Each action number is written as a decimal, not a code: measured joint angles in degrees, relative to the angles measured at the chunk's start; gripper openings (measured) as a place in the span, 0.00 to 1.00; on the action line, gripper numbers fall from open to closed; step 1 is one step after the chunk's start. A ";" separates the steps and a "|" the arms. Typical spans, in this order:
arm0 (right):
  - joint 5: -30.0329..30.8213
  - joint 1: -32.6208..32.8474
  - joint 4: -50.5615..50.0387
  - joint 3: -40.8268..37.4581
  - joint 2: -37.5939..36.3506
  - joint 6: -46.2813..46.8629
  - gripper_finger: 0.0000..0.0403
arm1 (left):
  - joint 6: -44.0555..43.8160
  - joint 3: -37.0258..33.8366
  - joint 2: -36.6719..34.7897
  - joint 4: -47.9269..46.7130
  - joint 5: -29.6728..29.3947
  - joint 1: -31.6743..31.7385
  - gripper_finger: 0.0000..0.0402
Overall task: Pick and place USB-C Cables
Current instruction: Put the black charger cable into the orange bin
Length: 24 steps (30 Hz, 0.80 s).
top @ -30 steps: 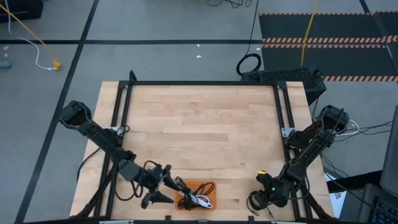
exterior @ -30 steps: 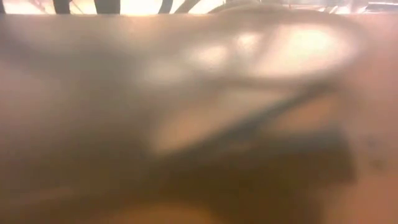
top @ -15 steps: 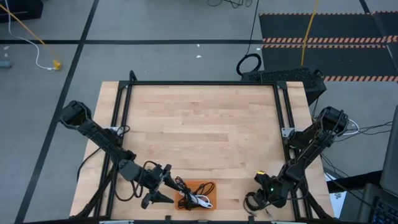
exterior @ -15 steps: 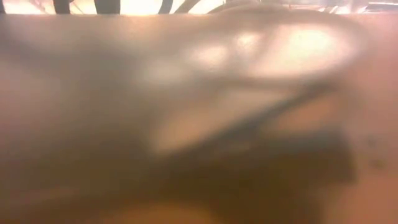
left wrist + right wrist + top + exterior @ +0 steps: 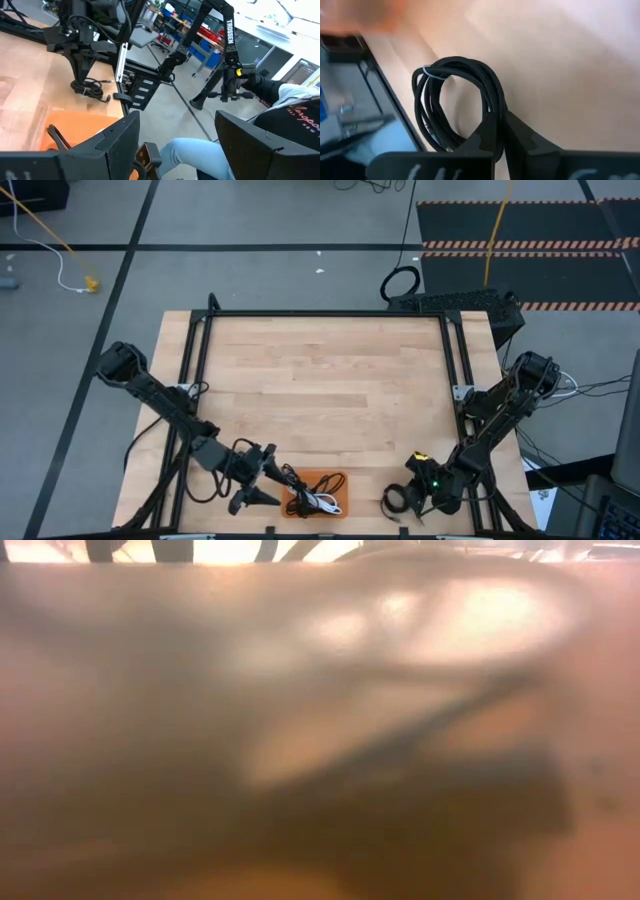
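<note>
An orange tray sits at the table's near edge and holds black and white USB-C cables in a loose tangle. My left gripper stands open just left of the tray, its fingers wide apart with nothing between them. To the right of the tray, my right gripper points down and is shut on a black USB-C cable coil bound with a white tie. The low view is blurred. My right gripper pinches the black coil's bundled strands between its two fingers, on the side of the loop opposite the white tie. The fingers come from above, pointing down. The coil sits low at the table under the gripper; whether it is lifted clear I cannot tell.
A black frame runs round the wooden table. Bare wood fills the middle and far part. A large black cable ring and a yellow cord lie on the floor beyond. A seated person shows past the near edge.
My right gripper has gone a little toward the table's left edge, toward the orange tray, and the black coil has shifted that way with it. My left gripper has kept still.
</note>
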 joint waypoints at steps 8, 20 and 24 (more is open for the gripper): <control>11.87 -2.76 -0.01 0.00 -0.07 -7.76 0.00 | 0.23 0.00 0.00 0.02 -0.02 2.19 0.64; 26.18 -12.61 1.10 0.00 -0.11 -22.55 0.00 | 3.21 0.00 0.00 0.11 -0.29 6.28 0.65; 26.18 -17.43 2.41 0.00 -0.11 -28.96 0.00 | 3.18 0.00 0.00 0.11 -0.31 8.40 0.65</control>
